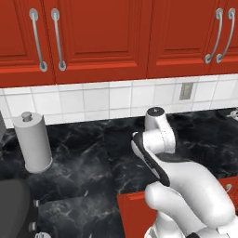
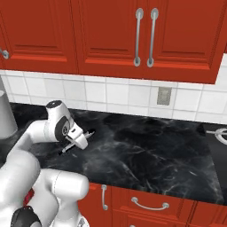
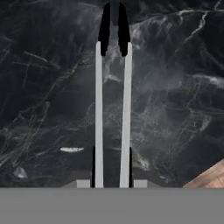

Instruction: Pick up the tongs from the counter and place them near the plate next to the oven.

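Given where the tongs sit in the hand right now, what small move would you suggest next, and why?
Probably lift the hand slightly. In the hand view the tongs run straight up from between its fingertips, so it seems shut on them, and they hang low over the counter. The plate and oven are out of frame, so carrying comes afterwards.

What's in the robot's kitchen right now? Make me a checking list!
Surface: black marble counter with white veins.
Job's things: tongs, grey arms with black tips, pointing straight out from the claw over the counter.
Clutter: paper towel roll standing upright by the tiled wall.
Claw: shut on the tongs, one dark finger on each side.
Cables: nothing seen.
Surroundings: red cabinets above, red drawers below, wall outlet on the tiles, gas hob at the counter's end.
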### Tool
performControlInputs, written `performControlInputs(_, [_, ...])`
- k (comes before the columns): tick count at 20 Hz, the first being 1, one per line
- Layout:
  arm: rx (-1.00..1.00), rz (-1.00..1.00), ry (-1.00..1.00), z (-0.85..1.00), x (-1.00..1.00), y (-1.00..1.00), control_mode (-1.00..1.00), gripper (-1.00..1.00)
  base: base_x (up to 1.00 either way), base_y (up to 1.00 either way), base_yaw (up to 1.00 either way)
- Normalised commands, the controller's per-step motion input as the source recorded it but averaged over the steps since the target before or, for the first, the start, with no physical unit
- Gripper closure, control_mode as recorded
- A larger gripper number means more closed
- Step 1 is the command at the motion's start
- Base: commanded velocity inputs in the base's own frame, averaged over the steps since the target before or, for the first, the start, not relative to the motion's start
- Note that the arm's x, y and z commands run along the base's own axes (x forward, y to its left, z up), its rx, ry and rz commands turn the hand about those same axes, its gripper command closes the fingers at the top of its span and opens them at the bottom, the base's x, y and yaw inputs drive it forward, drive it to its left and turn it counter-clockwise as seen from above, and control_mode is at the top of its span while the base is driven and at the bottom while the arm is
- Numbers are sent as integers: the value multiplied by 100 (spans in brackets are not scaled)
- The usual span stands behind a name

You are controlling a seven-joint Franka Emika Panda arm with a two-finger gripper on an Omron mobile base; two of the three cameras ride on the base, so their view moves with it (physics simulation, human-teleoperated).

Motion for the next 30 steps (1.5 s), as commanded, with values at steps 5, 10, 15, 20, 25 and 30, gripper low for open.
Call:
performControlInputs(5, [1,-35,-7,20,-67,-83,-100,100,0,0,0])
performControlInputs(10, [2,-16,-14,15,-65,-50,-100,100,0,0,0])
performControlInputs(15, [1,-11,-5,11,-26,-32,-100,100,0,0,0])
performControlInputs(20, [0,-11,-2,18,0,-4,-100,100,0,0,0])
performControlInputs(25, [0,-10,-1,17,-1,-10,-100,100,0,0,0])
performControlInputs(30, [0,-2,0,2,-1,-2,100,100,-10,-10,-19])
